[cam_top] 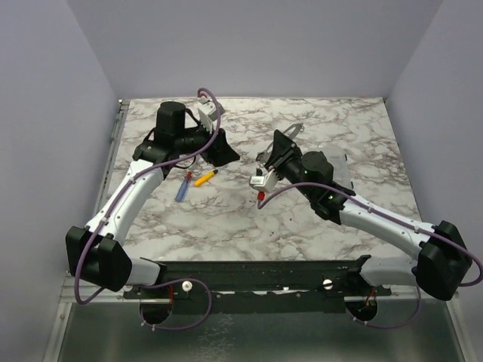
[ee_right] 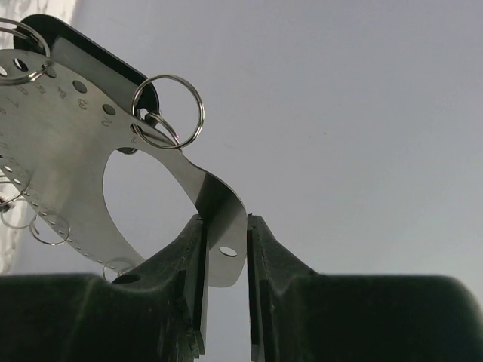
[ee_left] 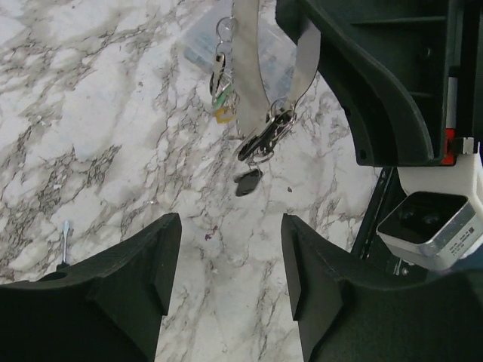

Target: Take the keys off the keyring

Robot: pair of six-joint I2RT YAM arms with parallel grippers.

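- Keys [ee_left: 266, 137]: small, dark-headed, bunched on a little split ring and hanging off the lower edge of the keyring; a second bunch with green and yellow tags [ee_left: 222, 99] hangs just beside it.
- Black key [ee_left: 247, 182]: just below the dark bunch; whether it hangs or lies on the tabletop [ee_left: 90, 113] cannot be told.
- Keyring [ee_right: 72, 162]: a thin steel plate with a row of numbered holes and several small rings, held up in the air above the marble.
- Right hand [ee_right: 225, 223]: pressed together on a narrow tab of the keyring, pinching it edge-on.
- Left hand [ee_left: 230, 228]: spread, nothing between its fingers, below the keys and apart from them.
- Blue stick [cam_top: 183, 186] and yellow stick [cam_top: 205, 178]: lying on the tabletop near the left arm, not part of the task.
- Likely faults: the narrow pinch may let the plate swivel when a key is pulled; the left hand may close on a whole bunch rather than one key; the swinging keys may slip aside as the fingers close; the two hands work close together and could collide.
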